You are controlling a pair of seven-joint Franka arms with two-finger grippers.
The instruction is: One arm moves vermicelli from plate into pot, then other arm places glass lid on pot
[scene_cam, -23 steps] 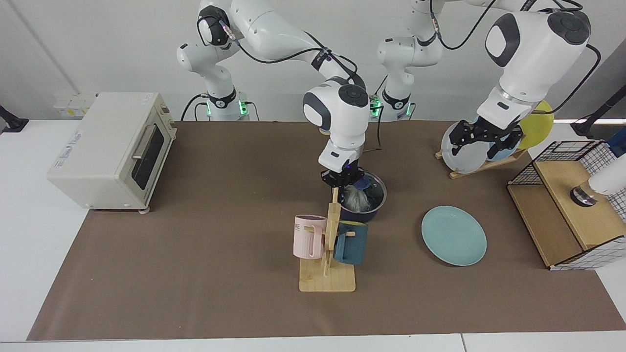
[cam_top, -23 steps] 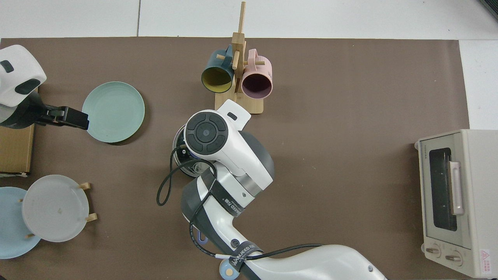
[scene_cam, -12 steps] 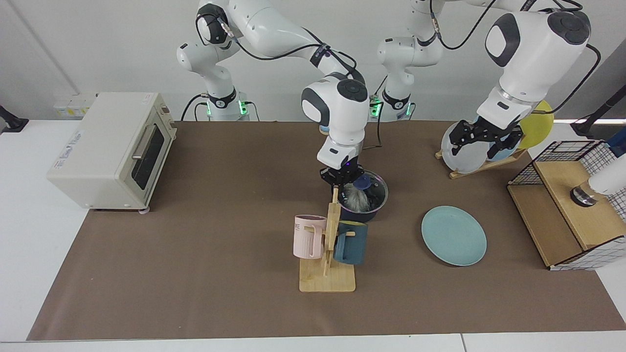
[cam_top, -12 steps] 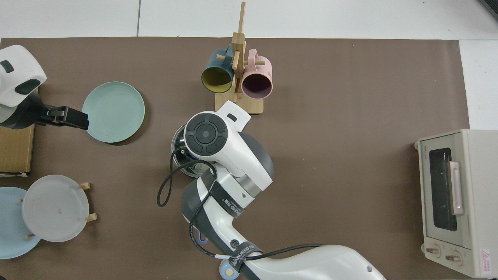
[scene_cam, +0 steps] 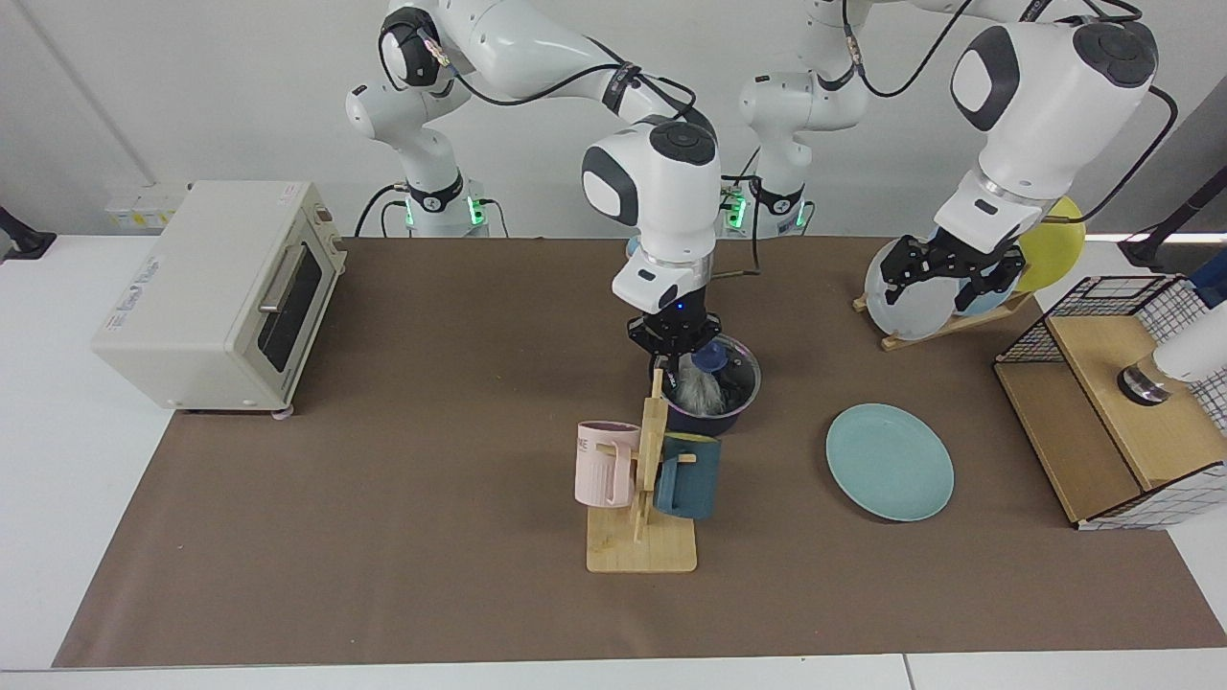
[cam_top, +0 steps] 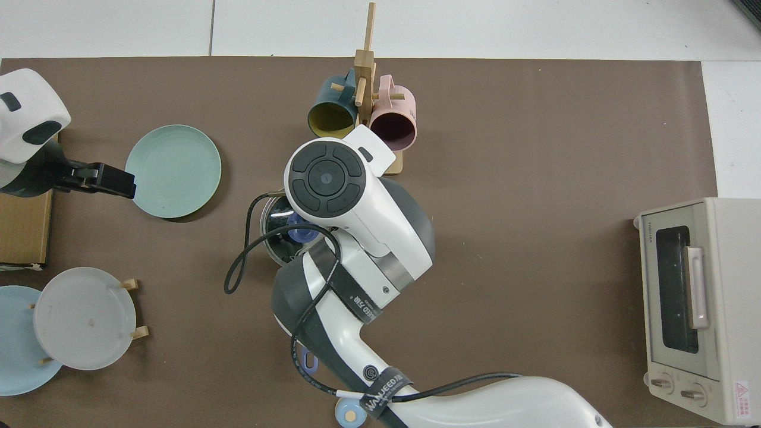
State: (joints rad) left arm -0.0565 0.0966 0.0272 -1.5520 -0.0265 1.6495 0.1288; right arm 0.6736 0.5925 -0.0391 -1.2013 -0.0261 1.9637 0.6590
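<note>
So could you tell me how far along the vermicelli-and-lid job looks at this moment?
Nearly finished. The teal plate is bare, the vermicelli sits in the pot, and the glass lid rests on it. The right gripper hangs open above the knob; only pulling away remains. The left gripper waits by the plate rack.

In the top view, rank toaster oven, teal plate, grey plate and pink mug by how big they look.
1. Toaster oven.
2. Teal plate and grey plate: alike; the grey one stands on a rack, so unsure.
3. Pink mug, partly hidden by an arm.
</note>
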